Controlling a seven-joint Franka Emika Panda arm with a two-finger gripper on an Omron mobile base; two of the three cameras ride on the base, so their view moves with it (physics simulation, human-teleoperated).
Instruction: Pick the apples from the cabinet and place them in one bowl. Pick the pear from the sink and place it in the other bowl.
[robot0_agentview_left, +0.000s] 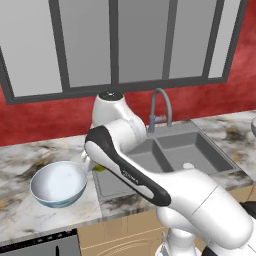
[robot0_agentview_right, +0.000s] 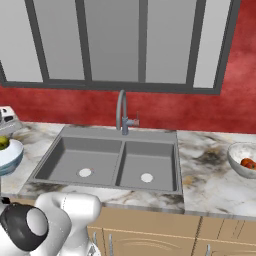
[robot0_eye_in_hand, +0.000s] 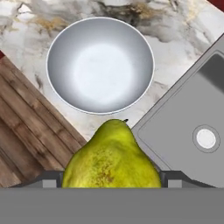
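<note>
The gripper (robot0_eye_in_hand: 112, 186) grasps the one pear (robot0_eye_in_hand: 112, 157), a finger on each side, holding it in the air above the counter (robot0_eye_in_hand: 175, 26) between the empty bluish bowl (robot0_eye_in_hand: 59, 83) and the sink (robot0_eye_in_hand: 183, 131). There are two bowls: the second, a grey bowl (robot0_agentview_right: 239, 161) right of the sink, holds red apples (robot0_agentview_right: 248, 163); their count is unclear. The sink's two basins are bare.
</note>
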